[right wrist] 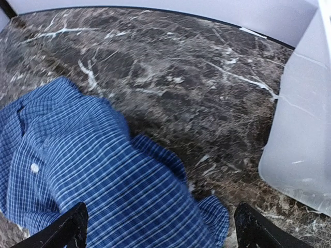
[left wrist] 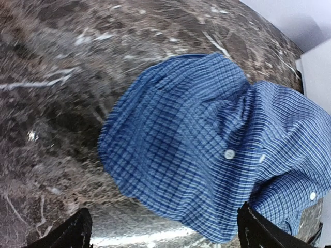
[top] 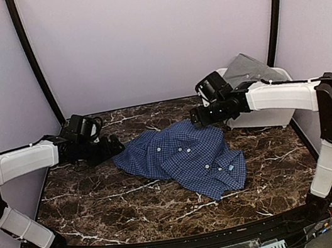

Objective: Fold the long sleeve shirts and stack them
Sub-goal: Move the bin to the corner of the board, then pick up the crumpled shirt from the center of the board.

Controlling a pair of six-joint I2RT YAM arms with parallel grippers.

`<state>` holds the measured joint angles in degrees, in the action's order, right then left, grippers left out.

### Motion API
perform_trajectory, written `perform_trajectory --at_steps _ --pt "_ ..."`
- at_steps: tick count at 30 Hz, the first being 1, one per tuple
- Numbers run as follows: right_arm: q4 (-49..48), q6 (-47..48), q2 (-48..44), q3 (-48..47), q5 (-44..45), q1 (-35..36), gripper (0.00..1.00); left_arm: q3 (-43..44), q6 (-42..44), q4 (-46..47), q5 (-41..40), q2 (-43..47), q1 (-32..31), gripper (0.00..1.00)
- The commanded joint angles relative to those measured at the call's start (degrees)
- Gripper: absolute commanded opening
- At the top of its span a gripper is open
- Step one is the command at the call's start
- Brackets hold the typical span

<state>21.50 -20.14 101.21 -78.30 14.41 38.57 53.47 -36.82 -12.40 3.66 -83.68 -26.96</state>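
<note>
From the top view, the navy-blue checked button-up shirt (top: 181, 159) lies in a rumpled heap at the middle of the dark brown, white-veined marble-look table (top: 103, 204), its white buttons facing up. The plain grey shirt (top: 247, 67) sticks up out of the white plastic bin (top: 267, 116) at the far right corner. The left arm (top: 26, 161) reaches in so that the left jaws sit just beside the blue shirt's left edge. The right arm (top: 276, 96) brings the right jaws over its far right edge. Judging by this, the task has barely begun. Neither shirt is folded, nothing is stacked, and the grey one has yet to come out of the bin. Pale lilac walls close the space on three sides, with black curved poles in the back corners.

In the left wrist view, the blue shirt (left wrist: 207, 150) fills the right half, a rounded lobe of cloth pointing left onto bare table (left wrist: 46, 103). The left jaws are spread wide, their black fingertips (left wrist: 72, 232) at the lower corners with nothing pinched.

In the right wrist view, the blue shirt (right wrist: 93, 175) covers the lower left and the bin wall (right wrist: 300, 150) stands at the right, with bare table (right wrist: 181, 77) between them. The right jaws are also spread wide and empty, fingertips (right wrist: 72, 227) above the cloth.
</note>
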Motion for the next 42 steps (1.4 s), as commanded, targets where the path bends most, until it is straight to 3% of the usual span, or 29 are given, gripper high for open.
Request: perform_trajectory --at_steps 1,10,15,19,27,33,35,40,42 --pt "4.0 3.9 -2.7 -0.7 5.7 6.6 0.94 -5.1 -5.1 2.2 2.3 1.7 2.6 0.94" --pt "10.0 3.0 -5.5 3.7 7.7 17.8 0.86 -6.8 -7.3 6.9 6.6 -3.5 2.5 0.79" --pt "12.2 -1.9 -14.0 12.6 4.6 20.6 0.83 -7.7 -3.6 4.5 3.8 0.4 0.7 0.78" --pt "13.9 -6.4 -21.7 22.9 2.1 20.8 0.79 -7.0 -0.8 1.7 1.0 4.2 -4.7 0.78" --pt "8.0 -12.5 -27.4 38.5 -2.8 21.3 0.66 -2.6 1.6 -0.6 1.7 4.4 -13.2 0.75" --pt "0.1 -15.4 -23.5 42.8 -1.4 21.3 0.59 -0.7 3.2 0.6 2.7 3.1 -18.0 0.74" --pt "-2.8 -15.5 -21.1 42.8 -1.4 21.4 0.51 -0.5 3.8 2.0 3.3 2.8 -18.8 0.74" --pt "0.7 -13.8 -16.7 33.5 0.7 23.0 0.07 0.2 7.1 3.3 4.7 3.1 -20.2 0.72" --pt "3.5 -12.2 -16.2 28.1 1.4 23.1 0.00 0.4 9.0 3.8 4.9 3.4 -20.4 0.71"
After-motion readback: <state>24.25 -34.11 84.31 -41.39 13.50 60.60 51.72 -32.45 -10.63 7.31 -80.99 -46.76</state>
